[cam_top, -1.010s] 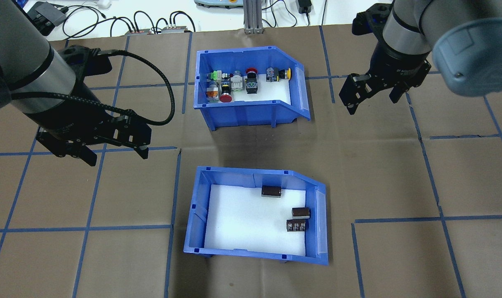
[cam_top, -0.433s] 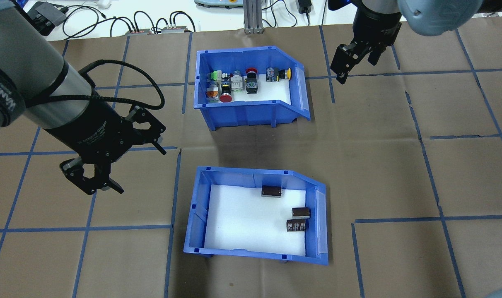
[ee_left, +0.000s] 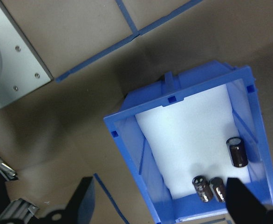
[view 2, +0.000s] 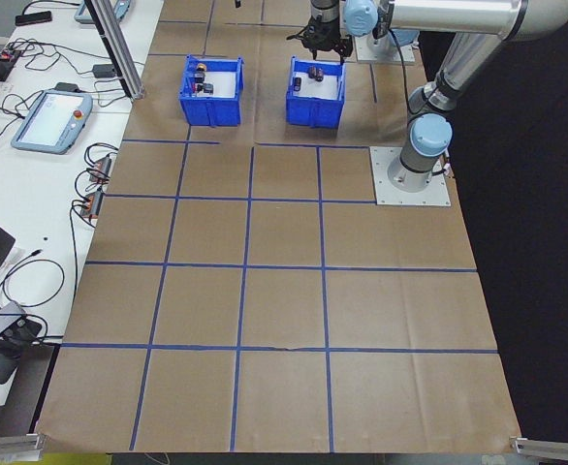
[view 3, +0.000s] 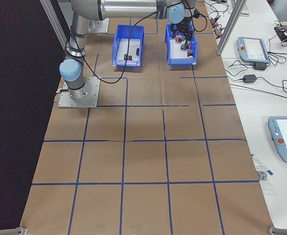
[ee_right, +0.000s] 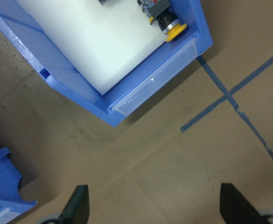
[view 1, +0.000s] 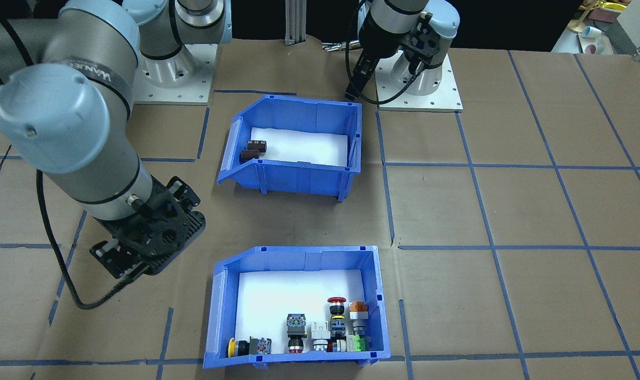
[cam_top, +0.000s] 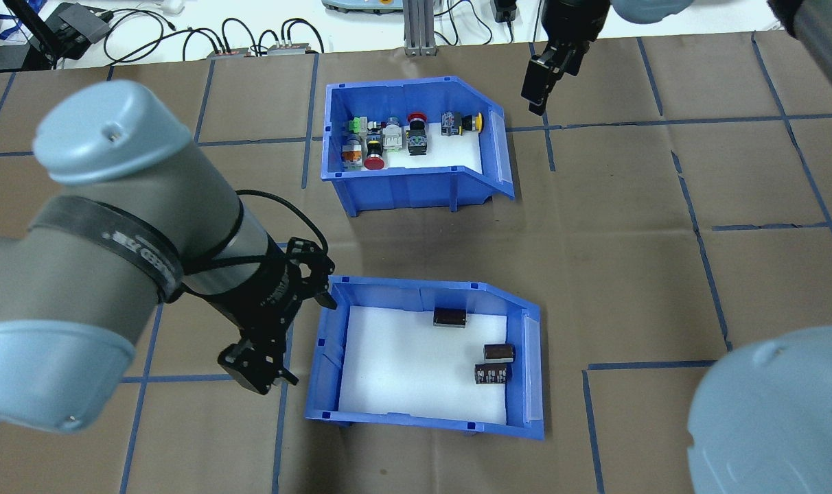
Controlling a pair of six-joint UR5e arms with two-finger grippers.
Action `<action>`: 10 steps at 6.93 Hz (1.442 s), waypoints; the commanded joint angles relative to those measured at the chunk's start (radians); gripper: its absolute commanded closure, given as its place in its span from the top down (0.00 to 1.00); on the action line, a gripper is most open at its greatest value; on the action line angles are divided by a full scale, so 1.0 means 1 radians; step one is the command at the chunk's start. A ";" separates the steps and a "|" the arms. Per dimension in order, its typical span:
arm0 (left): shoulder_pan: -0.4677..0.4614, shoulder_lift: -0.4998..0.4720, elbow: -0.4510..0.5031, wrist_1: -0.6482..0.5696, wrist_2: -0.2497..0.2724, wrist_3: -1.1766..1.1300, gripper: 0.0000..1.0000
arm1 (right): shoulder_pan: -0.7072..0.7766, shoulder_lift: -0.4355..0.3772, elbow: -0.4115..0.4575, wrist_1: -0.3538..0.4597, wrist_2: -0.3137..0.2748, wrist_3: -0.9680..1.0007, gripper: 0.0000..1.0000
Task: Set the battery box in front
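Observation:
The battery box (cam_top: 416, 416) is a blue bin with a white liner, standing on the robot's side of the table, also seen across the table (view 1: 299, 179). Three dark brown cells (cam_top: 449, 317) lie in it toward its sloped lip. My left gripper (cam_top: 306, 339) hangs open at the box's back end, above the paper. In the left wrist view its fingers (ee_left: 80, 196) spread wide above the box (ee_left: 132, 154), with nothing between them. My right gripper (cam_top: 541, 86) is open and empty over bare paper (ee_right: 157, 207), off the lip corner of the far bin.
A like blue bin (cam_top: 416, 185) with coloured push-buttons stands farther from the robot, its lip corner in the right wrist view (ee_right: 80, 98). Cables and devices (cam_top: 251, 41) and a metal post (cam_top: 416, 27) line the far edge. The left arm's base plate (ee_left: 10, 60) is nearby.
The left gripper has swung right and toward the robot, up to the battery box's back end. The right gripper has moved left and toward the far edge. Both stayed open.

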 commanded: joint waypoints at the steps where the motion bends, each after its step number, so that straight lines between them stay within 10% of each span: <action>1: -0.089 0.014 -0.164 0.175 -0.006 -0.227 0.99 | 0.096 0.118 -0.137 0.015 -0.003 -0.150 1.00; 3: -0.219 0.000 -0.296 0.490 0.000 -0.405 0.99 | 0.197 0.133 -0.149 0.015 -0.003 -0.195 1.00; 8: -0.232 -0.093 -0.355 0.537 -0.003 -0.448 0.98 | 0.357 0.199 -0.127 -0.013 -0.003 -0.278 1.00; 10: -0.232 -0.106 -0.363 0.572 -0.004 -0.458 0.42 | 0.359 0.216 -0.063 -0.031 -0.004 -0.272 1.00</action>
